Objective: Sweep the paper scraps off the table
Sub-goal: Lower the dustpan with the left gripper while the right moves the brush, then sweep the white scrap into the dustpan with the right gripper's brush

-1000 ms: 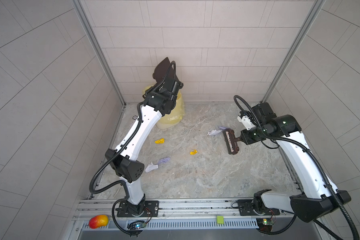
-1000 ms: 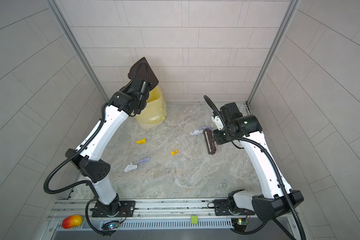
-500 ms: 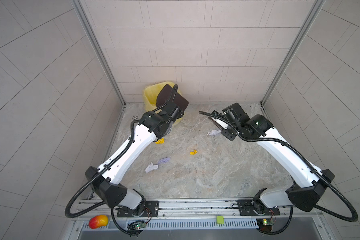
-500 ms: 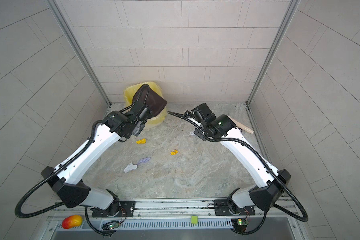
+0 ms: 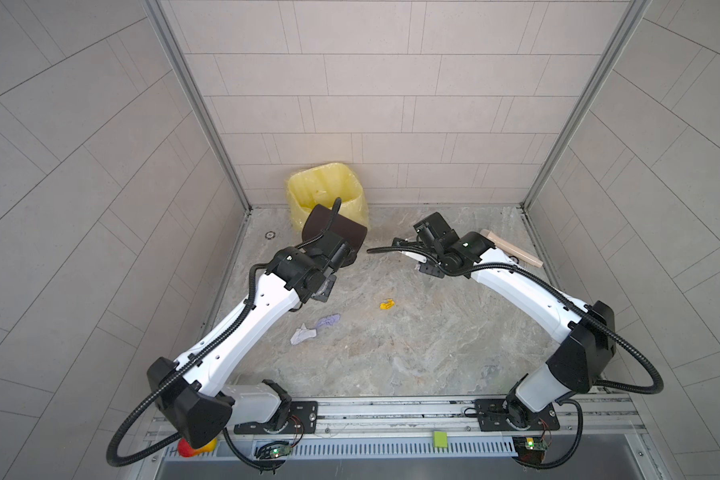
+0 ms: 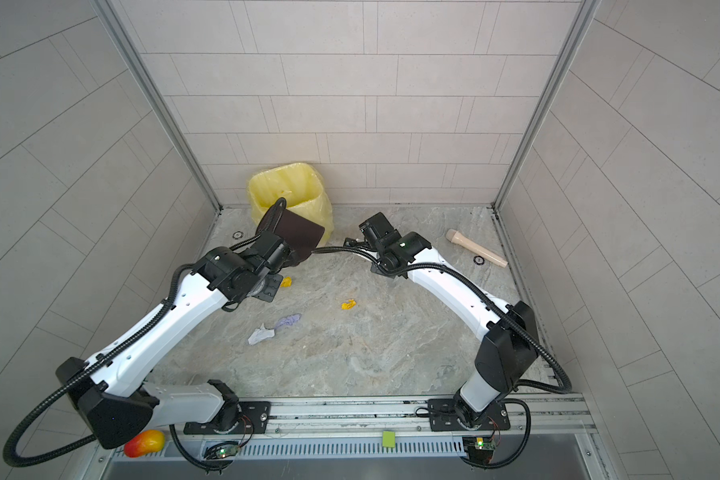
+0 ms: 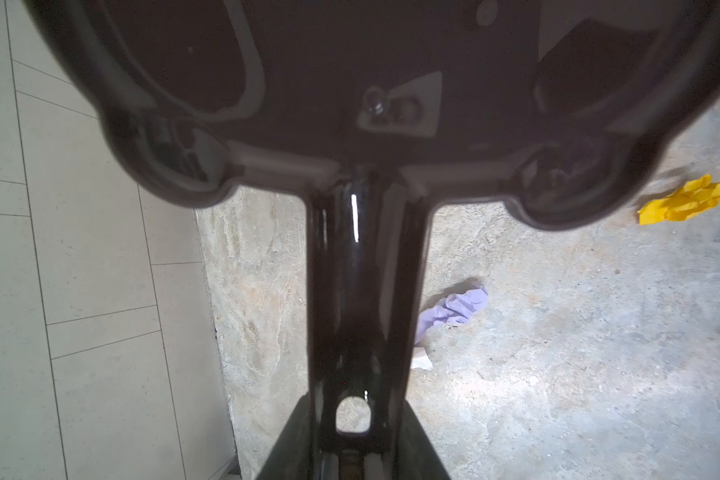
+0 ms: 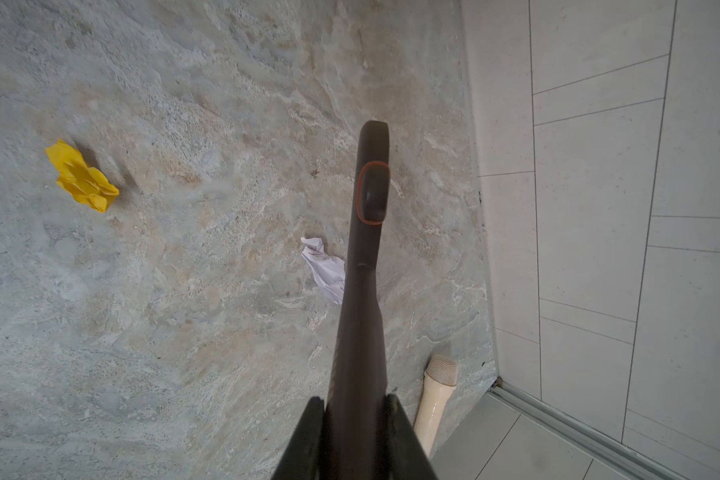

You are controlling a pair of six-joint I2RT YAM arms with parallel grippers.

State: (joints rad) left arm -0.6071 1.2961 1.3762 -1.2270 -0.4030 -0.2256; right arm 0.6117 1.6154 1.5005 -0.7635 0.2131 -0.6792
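**Counter**: grey-beige veined slab. Pale tiled walls stand on three sides and a metal rail runs along the front. Centre and front lie open.

**Bin**: yellow-lined, in the back left corner against the wall.

**Dustpan**: dark brown, raised just in front of the bin, with its handle clamped in the left tool.

**Brush**: dark handle gripped tight by the right tool at the back middle. The bristles are not visible.

**Microphone-shaped object**: beige, lying near the right wall at the back.

**Mango toy**, **green square**: on the front rail, off the slab.

**Paper scraps**: small crumpled bits, all on the counter.
- The lilac piece touches the white piece left of centre, beside the left arm.
- The yellow piece lies at centre.
- The second yellow piece lies just beside the left arm.
- The white lined piece lies just beside the brush handle; whether they touch is unclear.
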